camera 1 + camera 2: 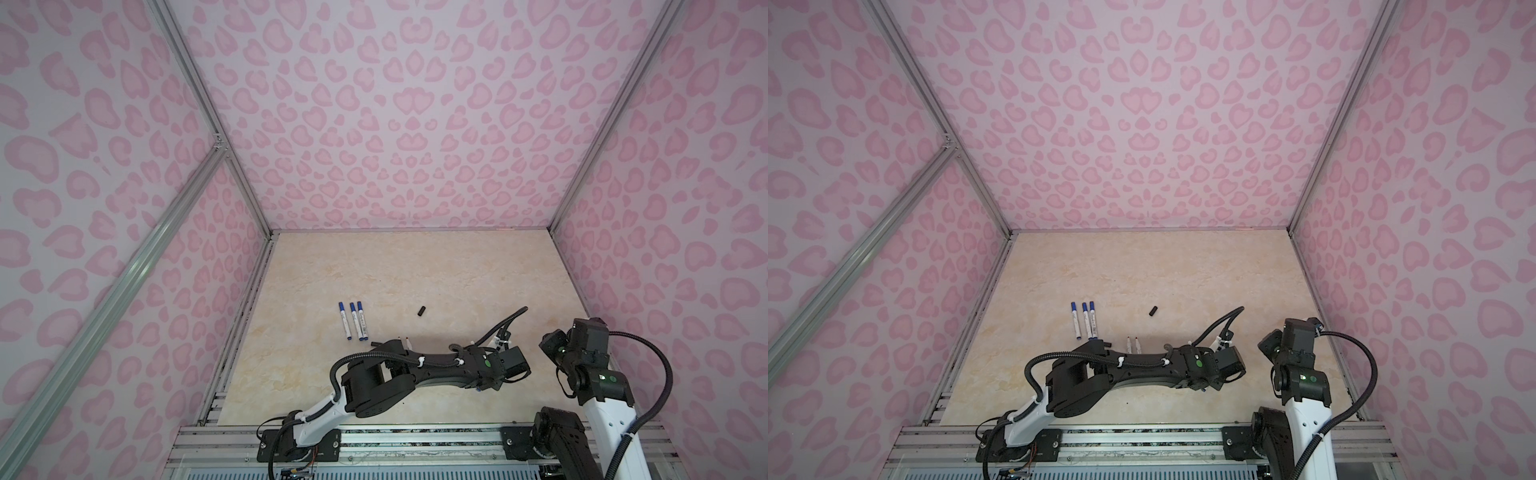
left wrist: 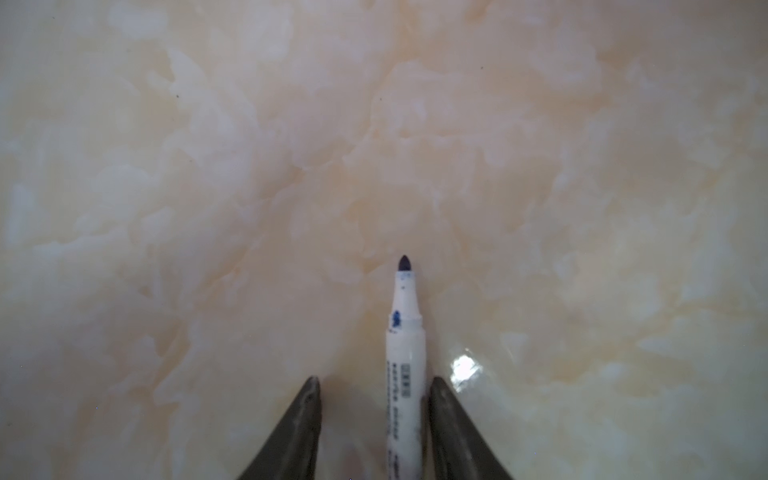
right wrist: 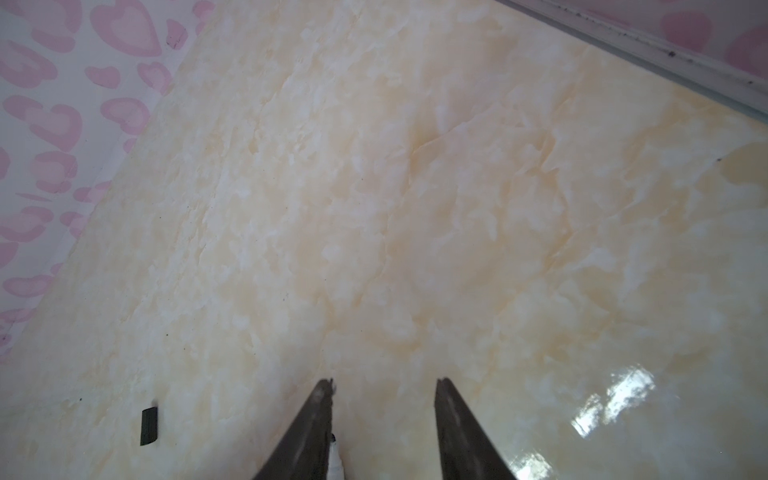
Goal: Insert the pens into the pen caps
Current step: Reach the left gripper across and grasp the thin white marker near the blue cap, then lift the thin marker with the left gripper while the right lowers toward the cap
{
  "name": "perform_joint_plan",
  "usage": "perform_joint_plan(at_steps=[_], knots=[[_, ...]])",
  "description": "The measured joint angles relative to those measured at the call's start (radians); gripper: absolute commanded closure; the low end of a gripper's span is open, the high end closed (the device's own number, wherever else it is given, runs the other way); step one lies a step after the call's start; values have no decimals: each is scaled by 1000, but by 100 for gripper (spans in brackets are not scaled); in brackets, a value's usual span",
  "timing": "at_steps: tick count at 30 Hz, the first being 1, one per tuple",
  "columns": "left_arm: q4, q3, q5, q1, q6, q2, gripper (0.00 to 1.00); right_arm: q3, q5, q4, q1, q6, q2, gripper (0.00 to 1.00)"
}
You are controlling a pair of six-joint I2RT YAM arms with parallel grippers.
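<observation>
marker pen (image 2: 405,374), slim, white-barrelled with small dark print, lies lengthwise between the dark tapered fingers of the left gripper (image 2: 375,380). its cone nose and dark blue tip point straight out past the fingertips, away from the wrist. the barrel rests against one finger and a clear gap remains to the other, so the jaws stand partly apart around the pen and do not clamp it. its rear end is cut off at the frame edge. in both top views this pen and gripper are hidden under the black left arm (image 1: 436,365), which reaches across the near middle of the glossy cream marble-patterned table (image 1: 415,266).

the right gripper (image 3: 385,380) is partly apart with bare table between its tips. a small white bit shows beside one finger at the frame edge, and i cannot tell what it is.

three capped pens (image 1: 355,321) with white barrels and blue caps lie side by side left of centre. their long axes are parallel, running near to far, with the caps at the far end.

a short black cylindrical cap (image 1: 421,311) lies on its side alone, well apart to their right.

two uncapped red-tipped pens (image 1: 1133,345) point away, their barrels mostly covered by the left arm.

pink heart-printed walls (image 1: 415,124) enclose the table.
</observation>
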Motion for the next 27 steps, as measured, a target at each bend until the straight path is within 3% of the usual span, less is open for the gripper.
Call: perform_joint_plan(at_steps=[8, 17, 23, 27], knots=[[-26, 18, -11, 0, 22, 7, 84, 36, -39, -35, 0, 7, -48, 56], [-100, 11, -1, 8, 54, -21, 97, 106, -63, -114, 0, 8, -100, 54], [-106, 16, 70, 47, 78, -60, 97, 126, -43, -169, 0, -11, -120, 54], [-102, 16, 110, 64, 78, -121, 97, 151, -43, -195, 0, -38, -120, 49]])
